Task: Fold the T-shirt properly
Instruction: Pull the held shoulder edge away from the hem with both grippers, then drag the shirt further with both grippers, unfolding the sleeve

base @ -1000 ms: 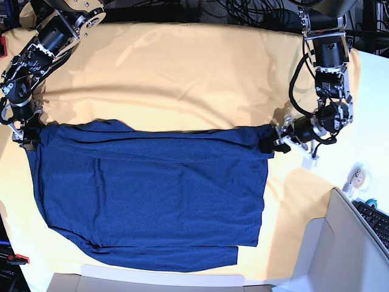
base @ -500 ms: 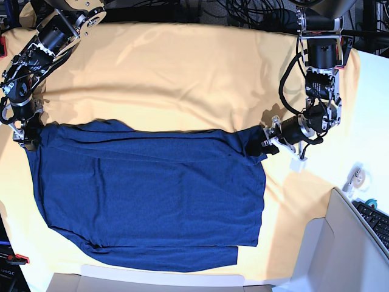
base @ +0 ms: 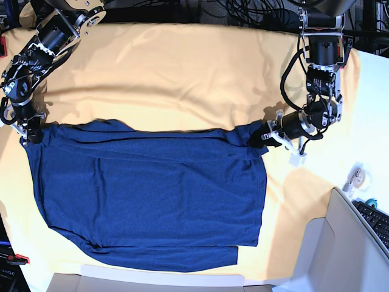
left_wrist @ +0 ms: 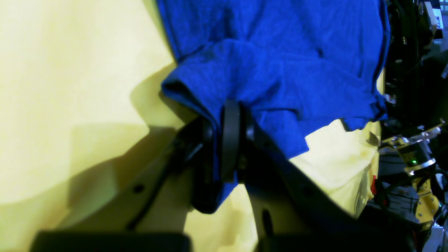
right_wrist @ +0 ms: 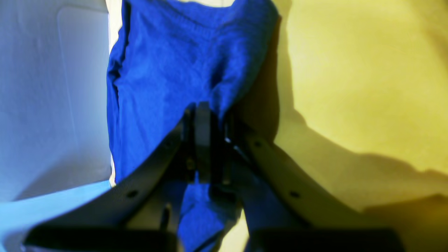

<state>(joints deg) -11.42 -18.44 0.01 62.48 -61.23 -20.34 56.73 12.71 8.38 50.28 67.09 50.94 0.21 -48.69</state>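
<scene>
While the shirt [base: 149,194] is spread flat on the yellow cloth [base: 182,73], its two top corners are pinched by the grippers. Most of the near half of the cloth is covered by the shirt, and a sleeve is folded across the bottom edge. One top corner, on the right side of the base view, is squeezed tight in the left gripper [base: 260,137]. In the left wrist view, blue fabric is seen bunched up between the closed fingers [left_wrist: 230,140]. The other top corner, at the far left edge, is held by the right gripper [base: 29,135]. In the right wrist view, fabric is clamped between its closed fingers [right_wrist: 202,140] too. The small white thing [base: 296,159] just beside the left arm is part of its gripper.
</scene>
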